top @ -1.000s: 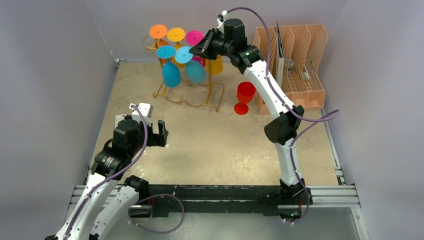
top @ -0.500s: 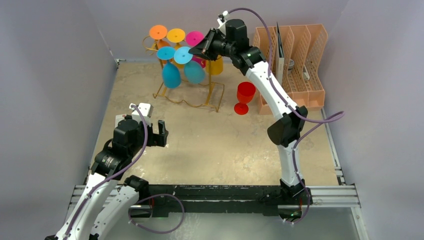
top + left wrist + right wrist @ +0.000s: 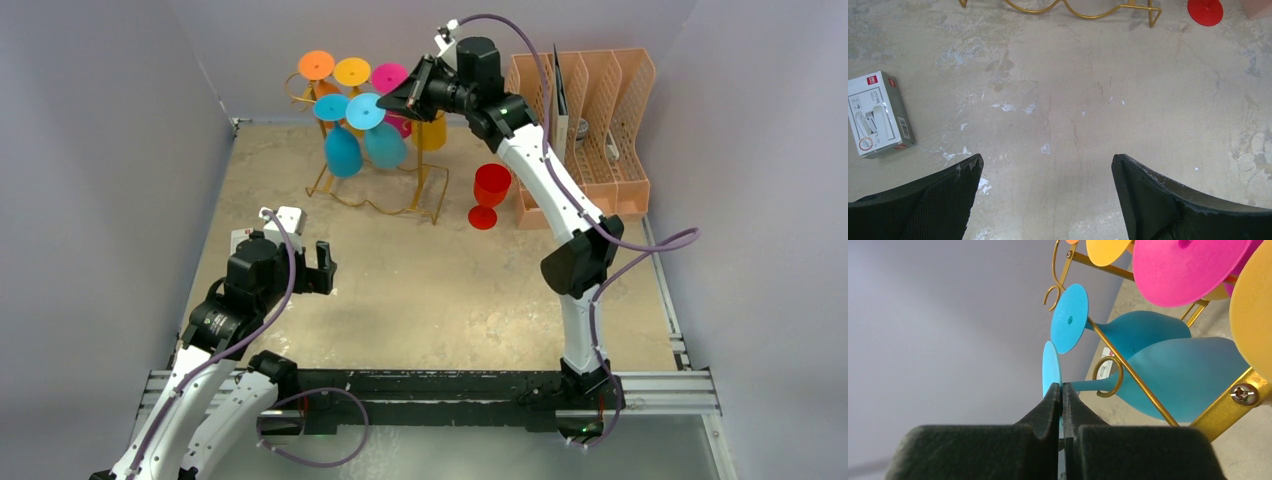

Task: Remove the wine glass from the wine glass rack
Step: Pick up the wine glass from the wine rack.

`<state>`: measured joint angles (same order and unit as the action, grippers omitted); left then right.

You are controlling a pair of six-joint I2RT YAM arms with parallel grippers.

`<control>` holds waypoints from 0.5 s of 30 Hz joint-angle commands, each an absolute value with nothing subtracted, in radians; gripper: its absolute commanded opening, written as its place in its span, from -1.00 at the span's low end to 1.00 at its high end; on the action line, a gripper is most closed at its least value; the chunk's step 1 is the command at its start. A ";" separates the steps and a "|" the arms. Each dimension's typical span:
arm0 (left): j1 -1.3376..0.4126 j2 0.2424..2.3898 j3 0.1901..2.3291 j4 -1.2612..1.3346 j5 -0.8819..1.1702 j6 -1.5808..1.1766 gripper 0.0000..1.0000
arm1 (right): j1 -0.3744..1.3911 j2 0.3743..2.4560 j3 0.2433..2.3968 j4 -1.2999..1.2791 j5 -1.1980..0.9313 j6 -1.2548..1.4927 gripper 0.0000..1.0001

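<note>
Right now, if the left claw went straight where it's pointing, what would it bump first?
Most likely the bare table: the open left gripper tilts down at it, with nothing between its fingers. The wine glass rack base lies farther ahead.

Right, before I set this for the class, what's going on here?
The right gripper is shut on the foot of a light blue wine glass that hangs upside down on the gold wine glass rack; it is not yet off. The left gripper hovers open above the table, holding nothing. A red wine glass stands upright on the table beside the rack.
</note>
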<state>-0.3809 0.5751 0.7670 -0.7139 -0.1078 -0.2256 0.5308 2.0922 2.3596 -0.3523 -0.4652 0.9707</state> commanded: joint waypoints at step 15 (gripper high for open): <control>-0.377 0.566 0.811 -0.705 -0.117 -0.243 0.97 | 0.529 2.022 2.336 -0.299 -0.656 0.963 -1.00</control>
<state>-0.3809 0.5735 0.7670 -0.7170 -0.1081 -0.2260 0.5308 2.0911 2.3470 -0.3378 -0.5934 0.9771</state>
